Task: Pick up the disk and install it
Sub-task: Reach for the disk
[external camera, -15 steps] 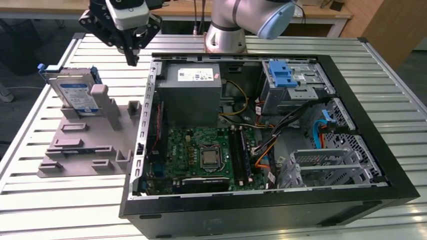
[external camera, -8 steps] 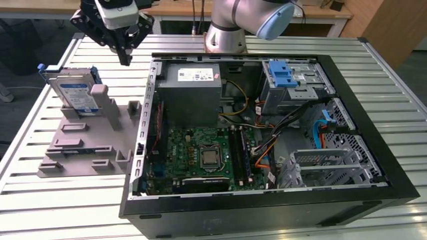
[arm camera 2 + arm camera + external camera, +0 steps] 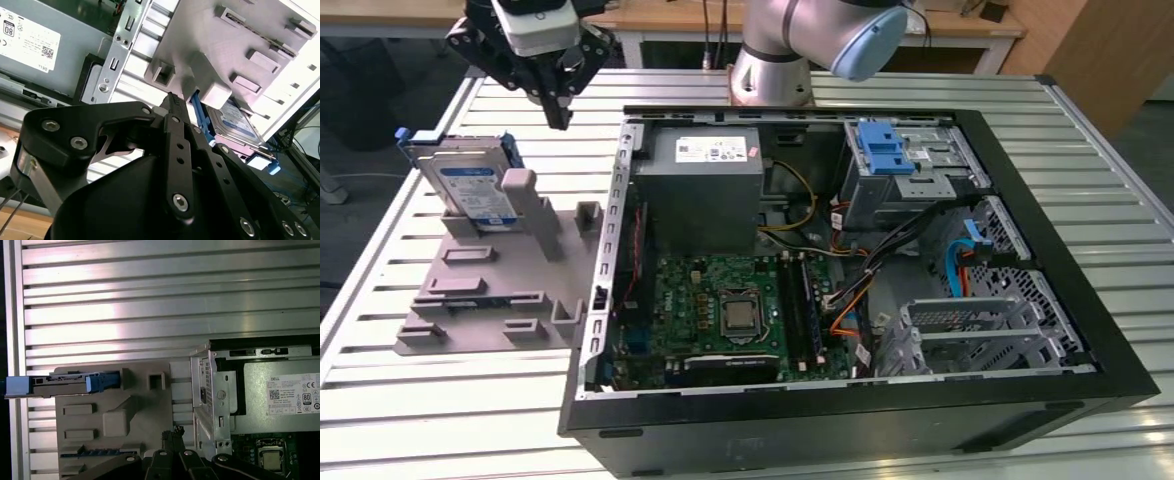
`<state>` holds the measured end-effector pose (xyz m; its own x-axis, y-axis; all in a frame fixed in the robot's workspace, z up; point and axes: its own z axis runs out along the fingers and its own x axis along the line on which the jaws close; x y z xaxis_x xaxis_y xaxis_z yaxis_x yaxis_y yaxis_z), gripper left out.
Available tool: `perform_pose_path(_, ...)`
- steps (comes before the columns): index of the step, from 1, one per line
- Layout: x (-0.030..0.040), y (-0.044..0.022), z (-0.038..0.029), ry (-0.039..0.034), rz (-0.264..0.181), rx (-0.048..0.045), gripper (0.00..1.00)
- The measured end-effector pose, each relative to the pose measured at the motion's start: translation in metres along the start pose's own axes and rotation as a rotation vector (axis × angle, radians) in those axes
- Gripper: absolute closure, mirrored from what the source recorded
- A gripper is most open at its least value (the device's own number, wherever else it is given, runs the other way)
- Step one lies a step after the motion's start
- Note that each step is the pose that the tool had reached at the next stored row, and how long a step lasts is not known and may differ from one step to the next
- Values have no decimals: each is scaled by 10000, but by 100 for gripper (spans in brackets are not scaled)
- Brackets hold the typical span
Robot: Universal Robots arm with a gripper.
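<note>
The disk stands on edge in a grey plastic holder on the table, at the exterior view's left. It is silver with a blue-and-white label and blue side rails. The first wrist view shows the disk edge on, and the second wrist view shows the disk behind a post of the holder. My gripper hangs above the table between the disk and the open computer case, apart from both. Its black fingers meet at the tips, shut on nothing. The gripper also shows in the first wrist view.
The open computer case lies at the exterior view's right, with a grey power supply, a motherboard and a metal drive cage with a blue latch. Loose cables cross its inside. The slatted metal table surrounds both.
</note>
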<state>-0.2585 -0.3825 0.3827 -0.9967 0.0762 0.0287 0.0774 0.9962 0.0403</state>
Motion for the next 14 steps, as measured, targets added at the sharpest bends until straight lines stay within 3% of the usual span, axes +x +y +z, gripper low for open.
perform_pose_path(14, 246, 24, 11, -2, -1, -1, 89)
